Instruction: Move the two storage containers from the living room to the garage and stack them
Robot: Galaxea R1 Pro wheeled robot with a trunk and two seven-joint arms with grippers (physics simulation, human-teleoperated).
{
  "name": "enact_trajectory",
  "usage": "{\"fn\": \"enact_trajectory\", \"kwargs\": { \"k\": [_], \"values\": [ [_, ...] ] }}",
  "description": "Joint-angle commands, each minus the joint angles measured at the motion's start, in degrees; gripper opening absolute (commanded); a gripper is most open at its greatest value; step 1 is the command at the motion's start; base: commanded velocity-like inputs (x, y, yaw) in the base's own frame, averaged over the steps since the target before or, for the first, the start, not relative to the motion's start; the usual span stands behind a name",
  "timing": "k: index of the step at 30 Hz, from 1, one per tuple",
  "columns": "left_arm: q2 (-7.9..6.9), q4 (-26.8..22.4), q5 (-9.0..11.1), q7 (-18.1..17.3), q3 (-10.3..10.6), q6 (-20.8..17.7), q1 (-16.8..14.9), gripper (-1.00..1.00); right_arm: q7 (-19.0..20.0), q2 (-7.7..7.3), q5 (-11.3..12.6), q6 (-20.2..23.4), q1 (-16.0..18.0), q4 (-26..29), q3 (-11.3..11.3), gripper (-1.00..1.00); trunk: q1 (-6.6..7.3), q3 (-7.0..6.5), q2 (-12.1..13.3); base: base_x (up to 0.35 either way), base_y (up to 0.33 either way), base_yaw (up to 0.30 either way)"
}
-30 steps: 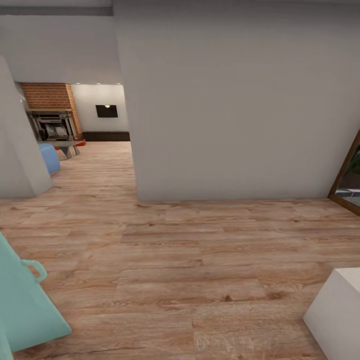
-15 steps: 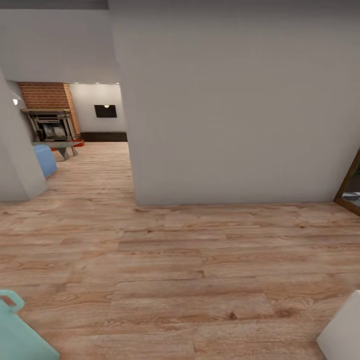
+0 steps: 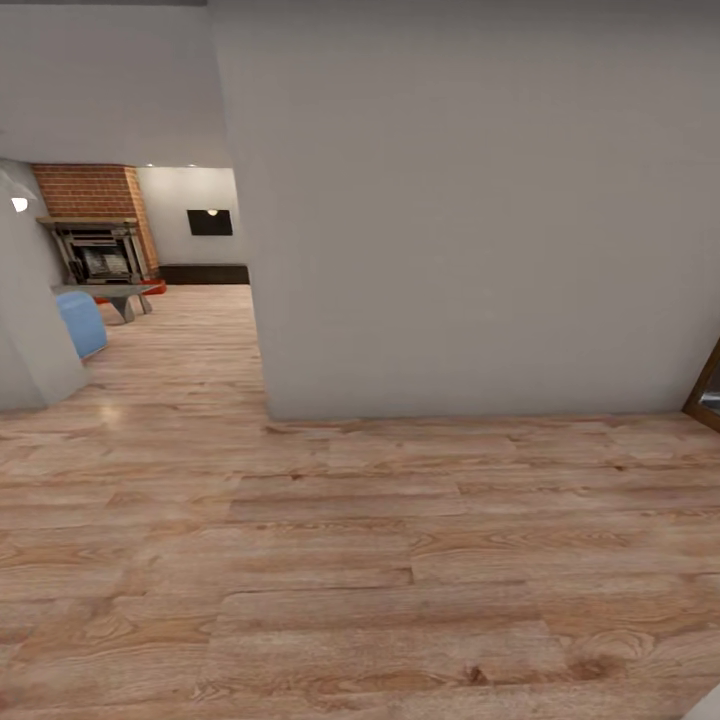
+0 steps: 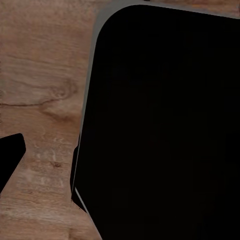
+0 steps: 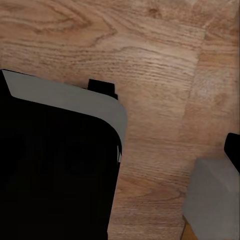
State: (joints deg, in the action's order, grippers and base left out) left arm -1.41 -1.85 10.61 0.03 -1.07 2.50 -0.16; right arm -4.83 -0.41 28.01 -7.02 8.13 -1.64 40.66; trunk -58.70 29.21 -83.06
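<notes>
Living room [image 3: 150, 300] beyond grey wall [image 3: 470, 200]

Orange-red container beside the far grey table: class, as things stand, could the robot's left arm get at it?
Probably not. The orange-red container lies far down the wood floor, by the grey table near the brick fireplace, with a white wall beside the passage.

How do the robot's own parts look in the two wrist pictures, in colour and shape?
In the left wrist view a large black body with a rounded corner and thin grey rim shows over wood floor. In the right wrist view a similar black body carries a pale grey rounded edge. No cables or markings are visible, and the fingers cannot be told apart.
</notes>
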Motion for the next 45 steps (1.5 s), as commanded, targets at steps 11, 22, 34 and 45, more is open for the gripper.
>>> {"fn": "enact_trajectory", "kwargs": {
  "k": [11, 22, 34, 45],
  "values": [
    [0.00, 0.0, 0.3, 0.0, -0.1, 0.2, 0.0, 1.00, 0.0, 0.00, 0.6, -0.3, 0.0, -0.1, 0.5, 1.00, -0.03, 0.05, 0.0, 0.322, 0.000, 0.238],
    [0.00, 0.0, 0.3, 0.0, -0.1, 0.2, 0.0, 1.00, 0.0, -0.02, 0.5, -0.3, 0.0, -0.1, 0.5, 1.00, -0.03, 0.05, 0.0, 0.322, 0.000, 0.073],
    [0.00, 0.0, 0.3, 0.0, -0.1, 0.2, 0.0, 1.00, 0.0, 0.02, 0.5, -0.3, 0.0, -0.1, 0.5, 1.00, -0.03, 0.05, 0.0, 0.321, 0.000, 0.000],
    [0.00, 0.0, 0.3, 0.0, -0.1, 0.2, 0.0, 1.00, 0.0, 0.02, 0.5, -0.3, 0.0, -0.1, 0.5, 1.00, -0.03, 0.05, 0.0, 0.321, 0.000, 0.092]
  ]
}}
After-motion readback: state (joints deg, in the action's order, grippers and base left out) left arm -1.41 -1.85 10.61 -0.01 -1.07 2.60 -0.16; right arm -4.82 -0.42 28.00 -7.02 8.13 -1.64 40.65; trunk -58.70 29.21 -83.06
